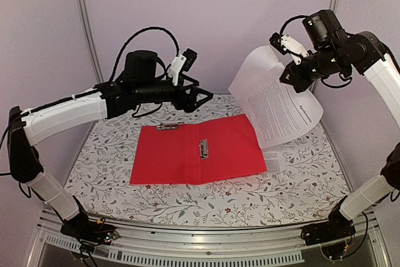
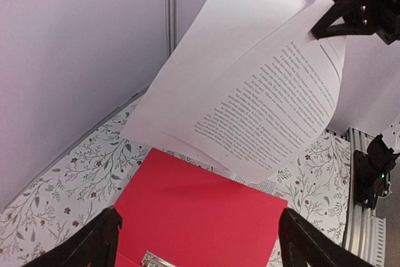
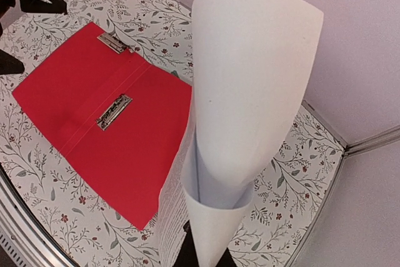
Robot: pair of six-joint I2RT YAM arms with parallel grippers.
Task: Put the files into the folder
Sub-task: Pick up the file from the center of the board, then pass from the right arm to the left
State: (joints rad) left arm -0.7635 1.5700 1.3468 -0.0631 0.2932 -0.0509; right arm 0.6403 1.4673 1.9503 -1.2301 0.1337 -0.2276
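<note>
The files point(image 1: 278, 107) are clenched by the right gripper point(image 1: 291, 74) at two o'clock of the opened folder point(image 1: 187, 157); the left gripper point(image 1: 201, 98) is held spread.

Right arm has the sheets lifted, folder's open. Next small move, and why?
Probably bring the right gripper down and leftward to lay the files onto the folder. It holds them curled in the air by the folder's right edge; the folder lies open and flat, and the left gripper hovers open above its far side.
</note>
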